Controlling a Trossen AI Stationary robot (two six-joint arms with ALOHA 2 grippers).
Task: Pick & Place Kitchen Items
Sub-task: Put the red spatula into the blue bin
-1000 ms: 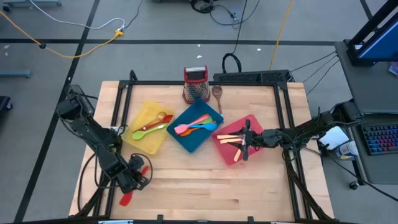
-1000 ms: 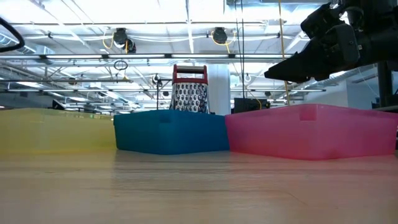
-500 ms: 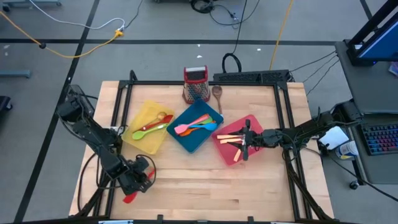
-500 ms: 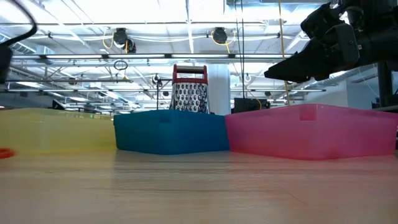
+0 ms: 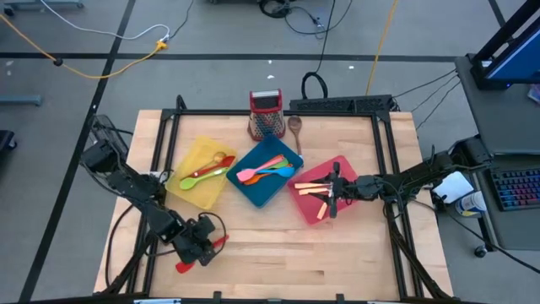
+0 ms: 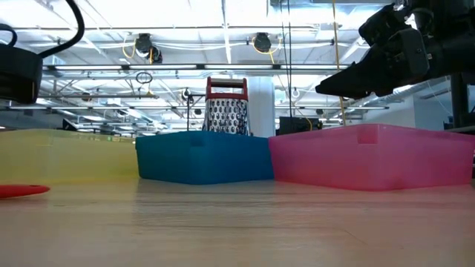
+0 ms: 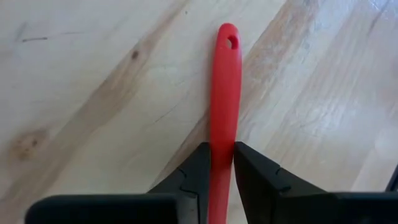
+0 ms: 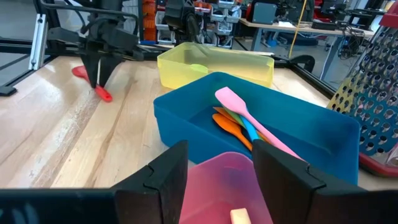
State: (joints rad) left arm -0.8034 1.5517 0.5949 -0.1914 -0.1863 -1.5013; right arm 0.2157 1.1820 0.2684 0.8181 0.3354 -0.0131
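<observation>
A red plastic utensil (image 5: 221, 241) lies near the table's near left corner, and my left gripper (image 5: 205, 247) is shut on its handle. Its flat head (image 6: 22, 190) rests on the wood. My right gripper (image 5: 333, 196) hangs open and level over the pink tray (image 5: 305, 203), which holds pale-handled pieces (image 5: 314, 187). The yellow tray (image 5: 187, 160) holds a green spoon and a red one. In the blue tray (image 5: 253, 192) lie pink, orange and blue utensils (image 8: 245, 118). My left gripper pinches the red utensil's slim handle (image 7: 224, 134) between its two fingers, partway along it, short of the holed free end (image 7: 231, 40). The fingers come steeply from above. The utensil lies low along the table with its head on the wood.
A red-topped metal grater (image 5: 265, 114) and a wooden spoon (image 5: 295, 131) stand at the table's far edge, behind the three trays. Bare wood stretches along the near half of the table (image 5: 304, 253). A black frame runs round the table's edges.
My left gripper has moved toward the table's right edge and a little down, rolling as it went, carrying the red utensil along. The utensil's handle end has come into the low view and now lies on the wood.
</observation>
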